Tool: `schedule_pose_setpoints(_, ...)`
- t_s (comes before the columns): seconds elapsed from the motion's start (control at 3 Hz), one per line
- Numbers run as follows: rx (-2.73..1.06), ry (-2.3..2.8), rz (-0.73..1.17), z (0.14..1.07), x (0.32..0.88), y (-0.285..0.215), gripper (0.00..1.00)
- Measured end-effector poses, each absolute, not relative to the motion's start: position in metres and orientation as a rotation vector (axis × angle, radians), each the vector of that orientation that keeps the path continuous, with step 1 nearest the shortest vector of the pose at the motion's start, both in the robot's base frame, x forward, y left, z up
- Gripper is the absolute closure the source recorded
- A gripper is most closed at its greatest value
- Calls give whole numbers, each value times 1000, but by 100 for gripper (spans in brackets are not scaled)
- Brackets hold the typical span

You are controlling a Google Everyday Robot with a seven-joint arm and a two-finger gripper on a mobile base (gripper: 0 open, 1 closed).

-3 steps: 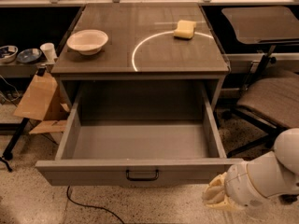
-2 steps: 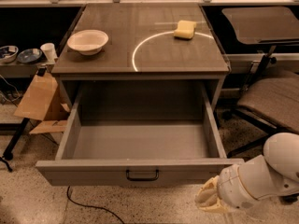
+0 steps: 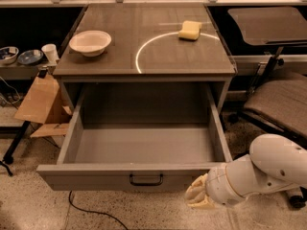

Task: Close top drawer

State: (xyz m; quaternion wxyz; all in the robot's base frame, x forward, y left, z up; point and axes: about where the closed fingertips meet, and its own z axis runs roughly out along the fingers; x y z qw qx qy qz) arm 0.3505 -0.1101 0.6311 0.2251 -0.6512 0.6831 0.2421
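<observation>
The top drawer is pulled far out of the grey cabinet and is empty inside. Its flat grey front panel faces me, with a small dark bail handle at its centre. My gripper with pale yellowish fingers sits on a white arm at the lower right. It is just in front of the panel's right end, below its lower edge and to the right of the handle. No other drawers show.
On the cabinet top stand a white bowl and a yellow sponge by a white circle. A cardboard box and a shelf with dishes are left. A chair is right. A black cable lies on the floor.
My arm and gripper have moved left along the drawer front, toward the handle. The drawer has not moved.
</observation>
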Motion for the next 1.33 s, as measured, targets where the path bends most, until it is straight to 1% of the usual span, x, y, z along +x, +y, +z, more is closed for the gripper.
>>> schedule_pose_setpoints(0.67,-1740,1836,664,652,377,-56,30)
schedule_pose_setpoints(1.0,-1733,1826,662,657,381,-43,8)
schedule_pose_setpoints(1.33,-1728,1820,658,659,387,-33,0)
